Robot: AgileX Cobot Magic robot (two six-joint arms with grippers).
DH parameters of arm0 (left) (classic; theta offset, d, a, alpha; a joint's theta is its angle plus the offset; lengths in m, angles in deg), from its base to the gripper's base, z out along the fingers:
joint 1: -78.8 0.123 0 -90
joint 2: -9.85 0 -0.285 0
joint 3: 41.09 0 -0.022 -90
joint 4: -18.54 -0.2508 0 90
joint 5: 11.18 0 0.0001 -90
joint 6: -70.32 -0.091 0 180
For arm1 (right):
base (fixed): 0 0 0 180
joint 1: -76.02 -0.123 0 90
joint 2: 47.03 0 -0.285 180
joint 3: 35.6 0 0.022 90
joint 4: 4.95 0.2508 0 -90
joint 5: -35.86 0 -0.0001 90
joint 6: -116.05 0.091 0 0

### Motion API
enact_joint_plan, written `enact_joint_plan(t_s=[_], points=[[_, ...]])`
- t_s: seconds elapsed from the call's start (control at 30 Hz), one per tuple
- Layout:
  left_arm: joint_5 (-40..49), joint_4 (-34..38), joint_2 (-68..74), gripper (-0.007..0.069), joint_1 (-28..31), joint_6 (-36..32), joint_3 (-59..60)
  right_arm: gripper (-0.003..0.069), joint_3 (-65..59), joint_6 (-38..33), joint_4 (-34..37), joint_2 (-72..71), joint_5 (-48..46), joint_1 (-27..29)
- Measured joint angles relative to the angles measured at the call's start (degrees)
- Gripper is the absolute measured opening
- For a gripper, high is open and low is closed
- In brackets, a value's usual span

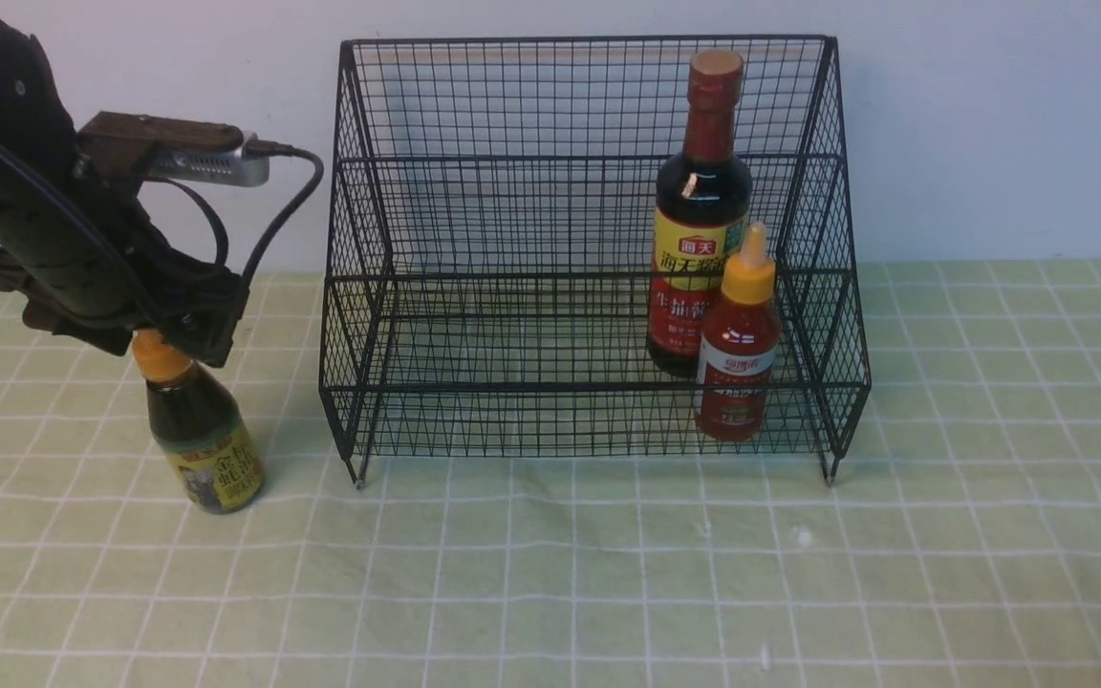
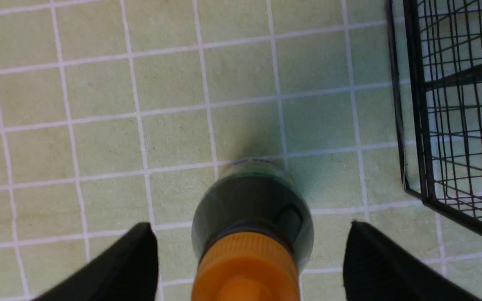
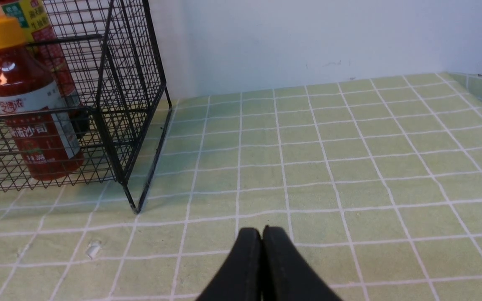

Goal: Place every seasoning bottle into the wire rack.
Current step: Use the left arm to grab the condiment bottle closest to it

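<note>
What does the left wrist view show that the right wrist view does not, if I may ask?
Only the left wrist view: the squat dark bottle with its orange nozzle, upright on the cloth outside the wire rack, inside the open left gripper, whose fingers stand clear of it. Only the right wrist view: the red sauce bottle in the rack, the tall soy bottle behind it, the shut right gripper and the pale wall. Both: the rack and the green checked cloth.
</note>
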Motion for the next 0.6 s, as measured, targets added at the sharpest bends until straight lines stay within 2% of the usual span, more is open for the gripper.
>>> enact_joint_plan(t_s=[0.1, 0.23, 0.47, 0.6], points=[[0.22, 0.0, 0.87, 0.0465, 0.0, 0.0, 0.0, -0.0015, 0.0, 0.0, -0.02, 0.0, 0.0, 0.0], [2.32, -0.04, 2.11, 0.0304, 0.0, 0.06, -0.07, -0.0015, 0.0, 0.0, -0.02, 0.0, 0.0, 0.0], [8.56, -0.04, 1.54, 0.0309, 0.0, 0.06, -2.84, -0.0015, 0.0, 0.0, -0.02, 0.0, 0.0, 0.0], [14.4, -0.04, -2.03, 0.0309, -0.07, 0.0, -8.51, -0.0015, 0.0, 0.0, -0.02, 0.0, 0.0, 0.0]])
